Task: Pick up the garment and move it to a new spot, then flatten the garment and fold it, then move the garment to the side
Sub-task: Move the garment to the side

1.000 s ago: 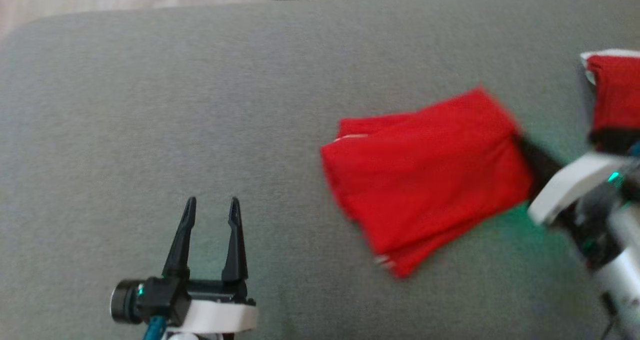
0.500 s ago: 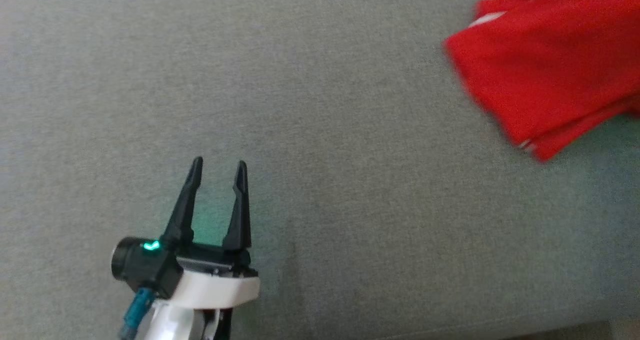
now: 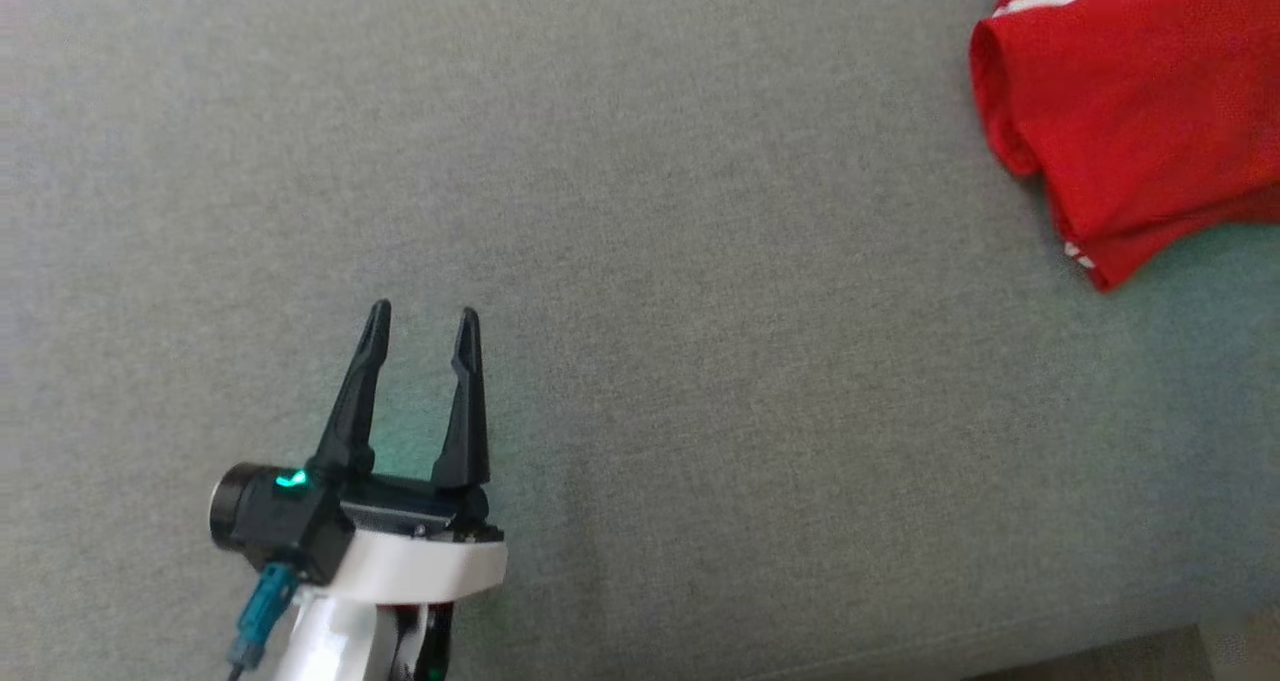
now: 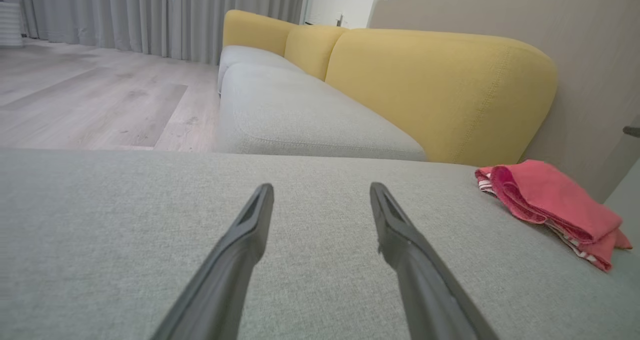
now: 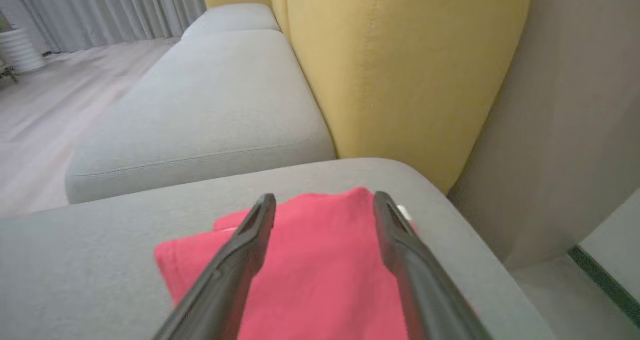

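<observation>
The folded red garment lies at the right end of the grey sofa seat, beneath the right claw, whose fingers are spread and hold nothing, so that arm is nearer; the left claw, also spread and empty, hovers well apart

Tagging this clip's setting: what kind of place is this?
Likely a home living room: a sofa with yellow backs and grey seats, long grey curtains, a wood-look floor.
</observation>
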